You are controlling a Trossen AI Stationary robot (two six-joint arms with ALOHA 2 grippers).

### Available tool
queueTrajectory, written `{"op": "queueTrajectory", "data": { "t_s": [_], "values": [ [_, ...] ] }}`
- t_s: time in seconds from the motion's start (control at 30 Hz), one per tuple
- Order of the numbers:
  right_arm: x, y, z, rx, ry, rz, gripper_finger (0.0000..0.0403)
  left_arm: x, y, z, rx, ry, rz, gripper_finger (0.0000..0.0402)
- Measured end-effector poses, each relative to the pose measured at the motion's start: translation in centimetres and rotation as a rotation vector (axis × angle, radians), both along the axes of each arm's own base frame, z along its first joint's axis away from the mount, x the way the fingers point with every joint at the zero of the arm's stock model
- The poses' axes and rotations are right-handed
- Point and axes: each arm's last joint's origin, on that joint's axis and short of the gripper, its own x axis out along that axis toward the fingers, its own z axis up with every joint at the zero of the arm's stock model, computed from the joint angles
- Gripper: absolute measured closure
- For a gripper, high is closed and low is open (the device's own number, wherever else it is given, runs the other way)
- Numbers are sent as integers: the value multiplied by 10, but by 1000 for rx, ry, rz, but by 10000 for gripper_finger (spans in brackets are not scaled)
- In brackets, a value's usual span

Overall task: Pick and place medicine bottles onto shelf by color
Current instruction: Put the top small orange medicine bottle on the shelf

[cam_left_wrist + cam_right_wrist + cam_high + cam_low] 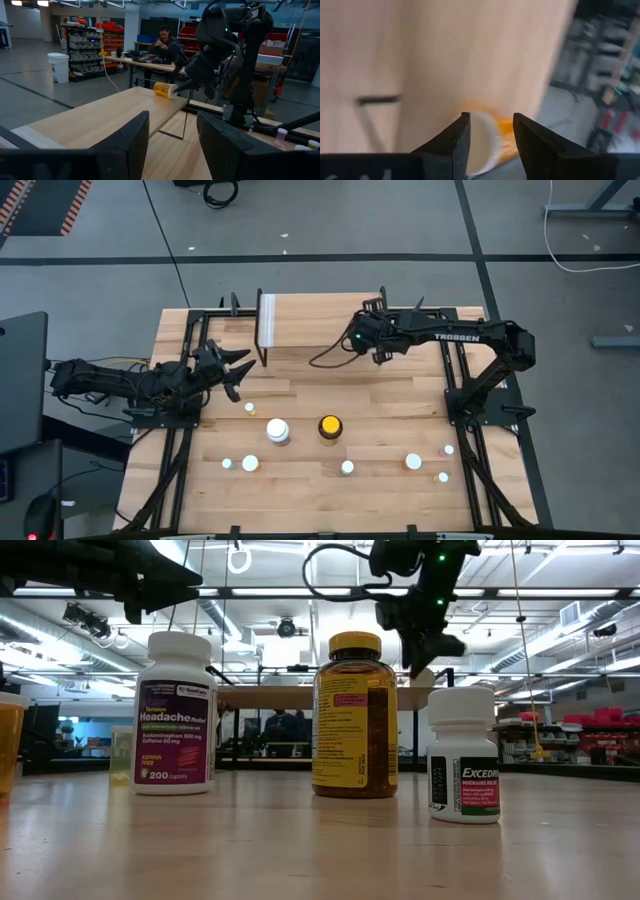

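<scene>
A small orange bottle with a white cap [163,90] lies on its side on the light-wood shelf [310,320], near the shelf's right end. My right gripper [491,127] hovers slanting down over that end, open, and the bottle's cap [482,142] shows just past its fingertips. Left of the shelf, my left gripper [172,130] stands open and level with nothing between its fingers. On the table nearer the front stand a large white bottle [278,430], a large amber bottle with a yellow cap [329,426] and several small bottles. My right gripper: its fingers [186,86] reach the cap end of the lying orange bottle, slanting down from the table's right. Whether they touch the cap I cannot tell. The bottle rests on its side on the shelf.
Small bottles stand scattered along the table's front [347,467], [413,462], [249,408]. The shelf has a whitish strip [267,320] at its left end and thin black legs. Black arm frames run along both table sides. A person sits at a bench in the room beyond.
</scene>
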Motion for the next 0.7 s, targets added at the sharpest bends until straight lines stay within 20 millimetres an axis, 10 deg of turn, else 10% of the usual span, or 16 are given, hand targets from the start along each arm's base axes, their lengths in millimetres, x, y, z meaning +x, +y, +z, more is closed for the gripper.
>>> {"op": "queueTrajectory", "data": {
  "t_s": [0.47,0.7],
  "values": [
    [-14,-35,82,381,-539,-336,202,0,0,0,0,0,0,227],
    [-17,-38,79,179,-179,-37,187,0,0,0,0,0,0,228]
  ]
}}
